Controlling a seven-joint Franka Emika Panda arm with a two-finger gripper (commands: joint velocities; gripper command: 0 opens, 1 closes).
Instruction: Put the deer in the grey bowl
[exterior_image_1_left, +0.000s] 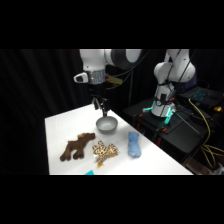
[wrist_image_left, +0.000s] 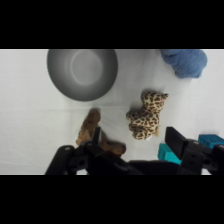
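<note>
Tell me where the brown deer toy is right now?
In the side view, the dark brown plush deer lies on the white table's front left, beside the spotted tan plush, apart from the grey bowl.

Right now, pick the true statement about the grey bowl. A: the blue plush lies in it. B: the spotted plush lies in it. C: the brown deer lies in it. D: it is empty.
D: the grey bowl shows only its bare inside in the wrist view, while the deer, spotted plush and blue plush all lie on the table.

Glossy white rounded arm (exterior_image_1_left: 100, 59) with grey joint bands, black cables, dark tool (exterior_image_1_left: 101, 106).
</note>
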